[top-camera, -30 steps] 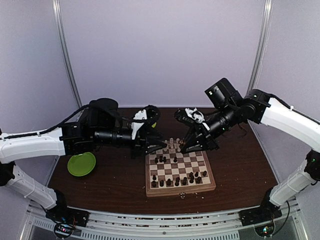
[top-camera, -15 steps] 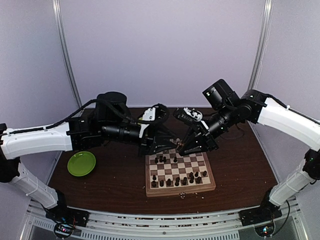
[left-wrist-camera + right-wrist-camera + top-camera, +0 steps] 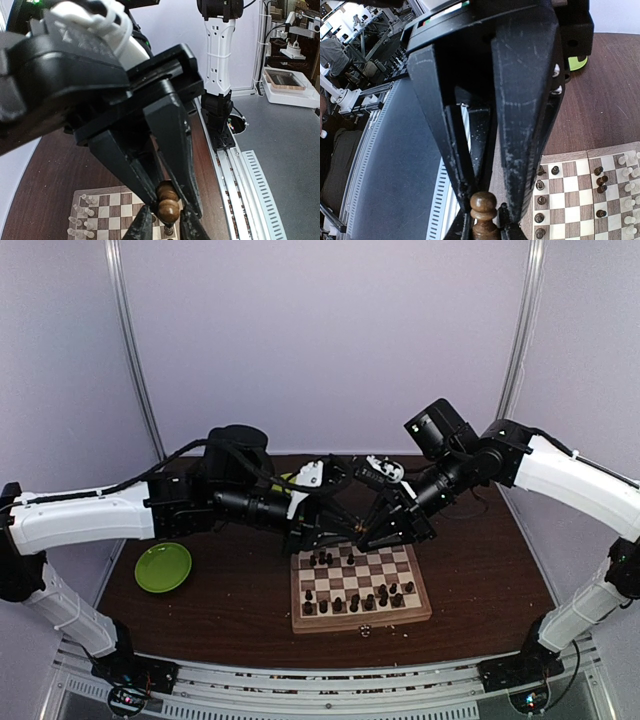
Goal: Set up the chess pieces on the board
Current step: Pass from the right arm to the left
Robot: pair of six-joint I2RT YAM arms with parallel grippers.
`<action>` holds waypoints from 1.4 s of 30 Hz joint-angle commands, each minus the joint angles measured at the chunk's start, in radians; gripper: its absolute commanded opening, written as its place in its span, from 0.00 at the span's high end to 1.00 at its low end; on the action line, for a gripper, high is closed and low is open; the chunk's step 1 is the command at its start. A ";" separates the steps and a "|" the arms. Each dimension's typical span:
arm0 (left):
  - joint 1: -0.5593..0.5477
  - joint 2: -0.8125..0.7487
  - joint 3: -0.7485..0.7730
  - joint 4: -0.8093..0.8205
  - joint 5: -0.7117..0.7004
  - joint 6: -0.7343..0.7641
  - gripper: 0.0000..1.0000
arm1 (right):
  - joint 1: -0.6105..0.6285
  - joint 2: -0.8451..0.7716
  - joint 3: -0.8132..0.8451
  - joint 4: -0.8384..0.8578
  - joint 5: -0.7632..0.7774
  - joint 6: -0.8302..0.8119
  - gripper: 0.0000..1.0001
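A dark brown chess piece (image 3: 167, 202) hangs in the air above the far edge of the board (image 3: 360, 622). My left gripper (image 3: 346, 525) is closing around its round head. My right gripper (image 3: 370, 530) meets it tip to tip, shut on the piece's body. In the left wrist view the right fingertips (image 3: 142, 225) flank the body. In the right wrist view the left fingertips (image 3: 512, 232) flank the head. Dark pieces (image 3: 355, 600) stand on the board's near rows. White pieces (image 3: 80, 220) stand along its far edge.
A lime-green plate (image 3: 163, 567) lies on the brown table left of the board. A lime-green bowl (image 3: 577, 62) sits behind the arms at the back. Both arms meet high over the board's far edge. The table's metal rail (image 3: 235, 175) runs along the near edge.
My left arm has swung right from the board's far-left corner until its fingertips meet the right gripper. The right gripper has stayed almost still.
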 commanded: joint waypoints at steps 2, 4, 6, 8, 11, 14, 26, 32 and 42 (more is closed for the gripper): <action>-0.010 0.006 0.031 0.011 0.016 0.003 0.79 | -0.005 0.003 0.003 0.018 -0.003 0.013 0.95; -0.012 0.007 0.032 0.012 0.013 0.002 0.77 | -0.005 0.005 0.002 0.018 -0.002 0.013 0.95; -0.013 0.008 0.033 0.013 0.011 0.000 0.76 | -0.005 0.005 0.002 0.018 0.000 0.013 0.95; -0.014 0.010 0.032 0.018 0.009 -0.006 0.73 | -0.006 0.003 -0.002 0.021 0.003 0.013 0.95; -0.014 0.017 0.034 0.017 0.013 -0.010 0.77 | -0.006 0.003 -0.004 0.021 0.006 0.013 0.95; -0.014 0.025 0.038 0.018 0.023 -0.015 0.84 | -0.006 0.004 -0.005 0.021 0.009 0.014 0.95; -0.014 0.040 0.035 0.035 0.025 -0.032 0.81 | -0.005 0.020 0.007 0.018 0.021 0.015 0.94; -0.014 0.051 0.035 0.048 0.046 -0.042 0.84 | -0.005 0.029 0.012 0.015 0.026 0.016 0.94; -0.014 0.052 0.014 0.073 0.061 -0.057 0.84 | -0.006 0.034 0.016 0.016 0.031 0.013 0.94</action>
